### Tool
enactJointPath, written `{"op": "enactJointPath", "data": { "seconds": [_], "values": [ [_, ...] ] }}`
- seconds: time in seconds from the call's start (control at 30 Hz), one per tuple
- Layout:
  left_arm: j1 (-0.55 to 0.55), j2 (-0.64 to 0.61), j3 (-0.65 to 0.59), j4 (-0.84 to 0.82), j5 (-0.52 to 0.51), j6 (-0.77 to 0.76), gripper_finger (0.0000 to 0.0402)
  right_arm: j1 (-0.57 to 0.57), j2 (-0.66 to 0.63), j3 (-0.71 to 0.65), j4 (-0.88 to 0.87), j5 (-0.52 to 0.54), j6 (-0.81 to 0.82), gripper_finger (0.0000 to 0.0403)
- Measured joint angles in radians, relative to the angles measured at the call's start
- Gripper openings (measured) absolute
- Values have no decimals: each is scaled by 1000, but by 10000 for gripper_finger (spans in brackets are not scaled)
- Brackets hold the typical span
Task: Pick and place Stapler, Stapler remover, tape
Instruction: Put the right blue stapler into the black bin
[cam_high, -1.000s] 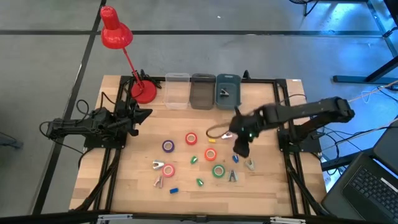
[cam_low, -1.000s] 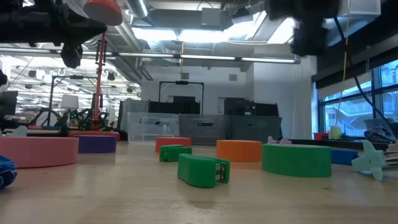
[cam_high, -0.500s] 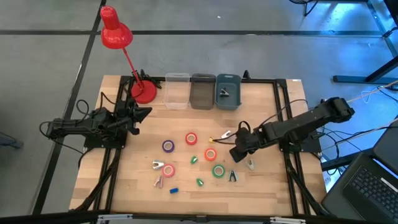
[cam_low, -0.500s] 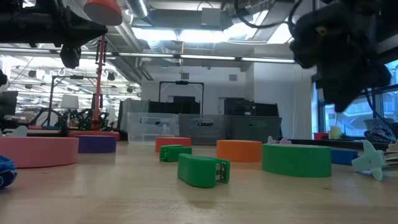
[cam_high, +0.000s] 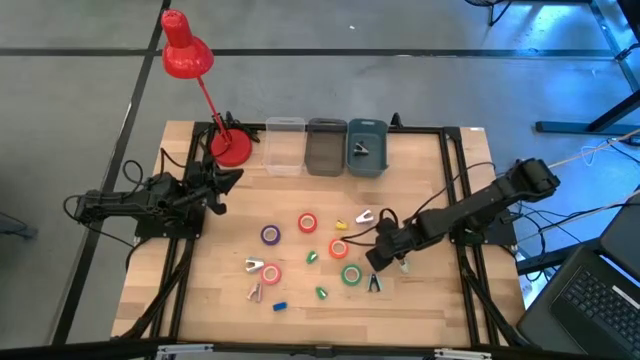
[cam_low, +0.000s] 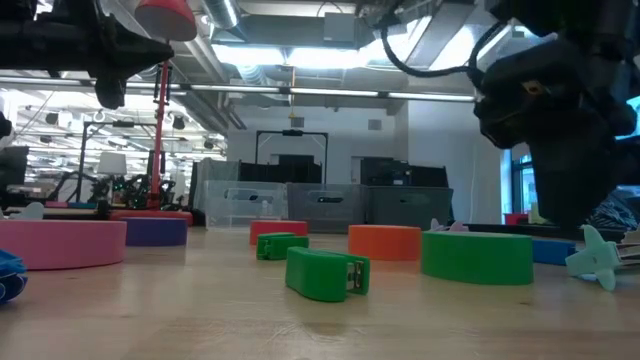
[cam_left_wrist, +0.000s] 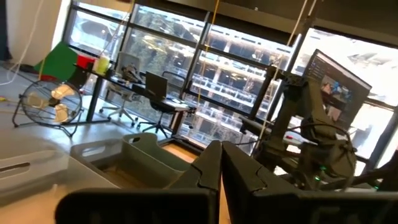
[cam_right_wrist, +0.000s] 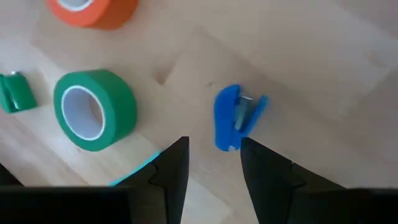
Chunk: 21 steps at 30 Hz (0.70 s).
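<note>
My right pincer (cam_right_wrist: 211, 163) hangs low over the table with its two dark fingers (cam_right_wrist: 171, 168) parted and nothing between them — a small blue stapler (cam_right_wrist: 235, 117) lies on the wood just ahead of the gap, not touched. Beside it sits a green tape roll (cam_right_wrist: 94, 109) with a pale core, and a little green stapler (cam_right_wrist: 16, 92) lies on its other side. Farther on is an orange tape roll (cam_right_wrist: 93, 11), only partly in sight.

From above, my right gripper (cam_high: 380, 252) sits on the right half of the wooden table (cam_high: 430, 300), near the green tape roll and a dark claw-shaped staple remover (cam_high: 373, 284). Toward the middle lie a red-orange roll (cam_high: 307, 222), a purple roll (cam_high: 271, 235) and a pink roll (cam_high: 271, 273), well apart from one another.

My left pincer (cam_left_wrist: 221, 177) waits above the left part of the table — its fingers pressed together, empty.

At the far edge stand three bins in a row: a clear bin (cam_high: 285, 145), a grey bin (cam_high: 326, 146) and a blue-grey bin (cam_high: 367, 147) with a staple remover inside. A red desk lamp (cam_high: 190, 60) stands at the far left corner.
</note>
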<state>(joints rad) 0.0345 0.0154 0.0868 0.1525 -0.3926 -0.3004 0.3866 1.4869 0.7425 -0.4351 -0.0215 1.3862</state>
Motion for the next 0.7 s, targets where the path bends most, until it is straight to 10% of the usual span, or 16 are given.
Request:
{"op": "enactJointPath", "data": {
  "seconds": [0.7],
  "values": [
    [0, 0, 0, -22, -9, 0, 8, -2, 15, 2, -39, 52, -37, 223]
  ]
}}
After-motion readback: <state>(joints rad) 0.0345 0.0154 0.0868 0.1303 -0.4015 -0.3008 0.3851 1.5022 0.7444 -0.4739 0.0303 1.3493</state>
